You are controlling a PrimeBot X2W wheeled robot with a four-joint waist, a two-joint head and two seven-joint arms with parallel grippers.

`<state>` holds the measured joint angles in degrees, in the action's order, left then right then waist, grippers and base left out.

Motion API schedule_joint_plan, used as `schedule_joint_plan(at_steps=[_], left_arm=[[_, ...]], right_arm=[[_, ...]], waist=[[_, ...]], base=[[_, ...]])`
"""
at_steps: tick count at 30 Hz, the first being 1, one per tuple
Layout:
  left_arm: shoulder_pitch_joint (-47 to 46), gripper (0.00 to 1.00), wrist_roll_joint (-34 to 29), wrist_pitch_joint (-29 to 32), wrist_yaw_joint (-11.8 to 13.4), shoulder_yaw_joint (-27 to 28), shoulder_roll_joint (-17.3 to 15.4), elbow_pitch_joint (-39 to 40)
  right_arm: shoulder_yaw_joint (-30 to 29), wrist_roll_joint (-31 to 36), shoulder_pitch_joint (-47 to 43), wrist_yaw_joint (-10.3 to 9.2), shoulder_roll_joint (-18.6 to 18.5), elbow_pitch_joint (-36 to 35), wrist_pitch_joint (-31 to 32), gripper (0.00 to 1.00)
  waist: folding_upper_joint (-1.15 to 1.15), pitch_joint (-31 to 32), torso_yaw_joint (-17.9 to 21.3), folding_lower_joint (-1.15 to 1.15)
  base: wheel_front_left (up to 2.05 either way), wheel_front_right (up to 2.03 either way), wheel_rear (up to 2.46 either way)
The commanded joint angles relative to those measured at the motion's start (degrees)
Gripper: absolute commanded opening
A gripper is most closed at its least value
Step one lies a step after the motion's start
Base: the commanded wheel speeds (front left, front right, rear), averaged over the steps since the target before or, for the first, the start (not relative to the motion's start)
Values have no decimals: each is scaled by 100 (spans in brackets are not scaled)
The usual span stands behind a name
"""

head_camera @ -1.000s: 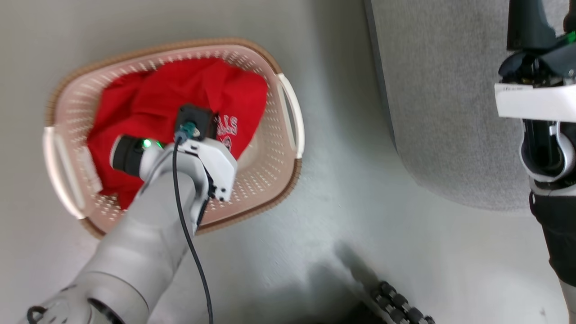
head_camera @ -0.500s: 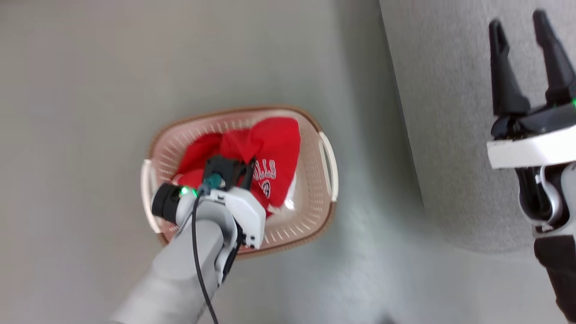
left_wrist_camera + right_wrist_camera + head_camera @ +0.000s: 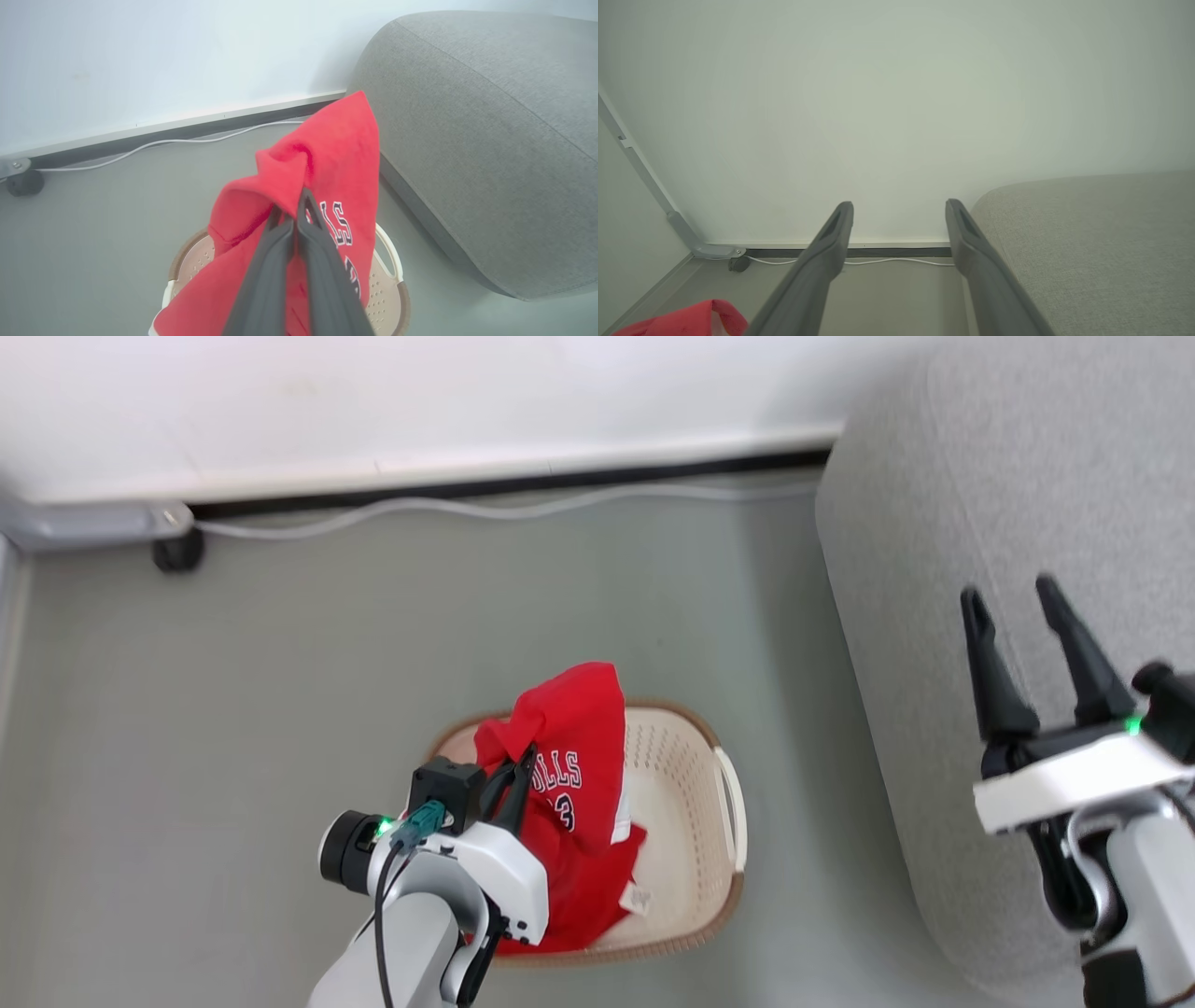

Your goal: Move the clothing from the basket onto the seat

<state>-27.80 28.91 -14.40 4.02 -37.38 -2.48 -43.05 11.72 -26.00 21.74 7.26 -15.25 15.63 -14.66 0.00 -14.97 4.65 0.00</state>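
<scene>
Head view: one oval laundry basket (image 3: 691, 756) of cream plastic, with perforated walls, a brown woven-look rim and one white handle (image 3: 735, 812) in sight, stands on a smooth grey floor (image 3: 280, 691). Just beside it is one large grey sofa cushion (image 3: 934, 504) of coarse fabric with a rounded corner. The left gripper (image 3: 518, 775), its fingers pressed together, pinches a fold of a soft red jersey (image 3: 579, 728) with white lettering. The jersey hangs above the basket and its lower part trails inside. Whether the red fabric at the bottom is a second garment cannot be told. The right gripper (image 3: 1008, 593), two dark tapered fingers spread and empty, hovers over the cushion. One white cable (image 3: 448, 510) lies along the wall's base.
</scene>
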Motion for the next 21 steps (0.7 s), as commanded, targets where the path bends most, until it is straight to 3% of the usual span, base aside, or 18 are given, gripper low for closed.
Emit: schedule_joint_plan(at_steps=[1,13,21], left_arm=[[26,0,-104,-60,-62,252,-40,208],[457,0,-806,-60,-420,1077,-41,1083],[286,0,-1122,-60,-646,1233,-41,1747]], right_arm=[[52,80,-145,23,-31,-86,-34,100],[-43,315,-672,23,230,180,-34,100],[-31,385,-852,23,343,265,-34,100]], waist=[[0,413,-180,0],[0,1049,-336,0],[0,1210,-418,0]], base=[[0,0,0],[0,0,0],[0,0,0]])
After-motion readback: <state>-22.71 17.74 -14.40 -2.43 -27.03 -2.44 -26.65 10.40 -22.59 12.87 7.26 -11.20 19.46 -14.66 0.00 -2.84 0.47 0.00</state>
